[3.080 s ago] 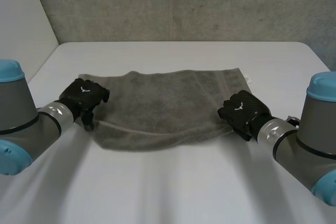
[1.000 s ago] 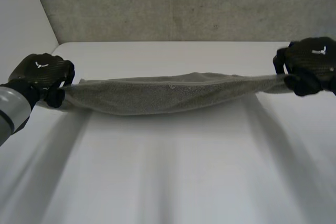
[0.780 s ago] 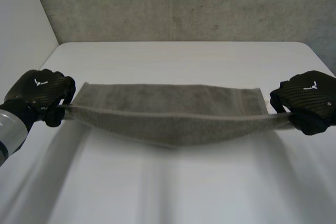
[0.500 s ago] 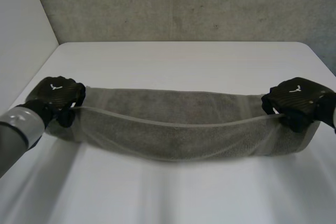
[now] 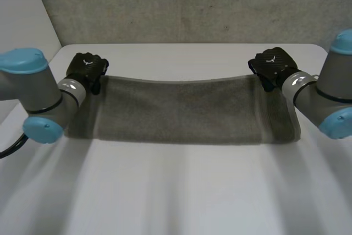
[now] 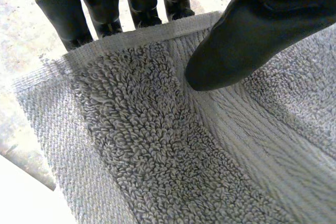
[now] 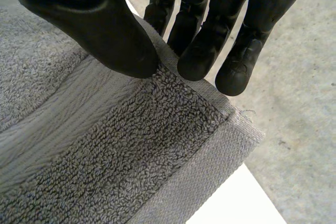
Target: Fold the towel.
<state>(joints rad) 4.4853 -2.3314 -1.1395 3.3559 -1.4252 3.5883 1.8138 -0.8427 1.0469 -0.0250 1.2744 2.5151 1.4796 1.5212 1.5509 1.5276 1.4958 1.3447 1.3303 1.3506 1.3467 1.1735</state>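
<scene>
Since the grey terry towel (image 5: 181, 111) is soft, light and floppy (its far edge sags between grips), corners are the spot to hold. The left hand (image 5: 85, 69) and right hand (image 5: 272, 64) each pinch a far corner, thumb against fingers, and the rest is spread across the middle of the white table (image 5: 181, 191).

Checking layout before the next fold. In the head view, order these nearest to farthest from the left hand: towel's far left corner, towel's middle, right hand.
1. The towel's far left corner, pinched in the left hand.
2. The towel's middle, between the two hands.
3. The right hand, pinching the towel's far right corner.
</scene>
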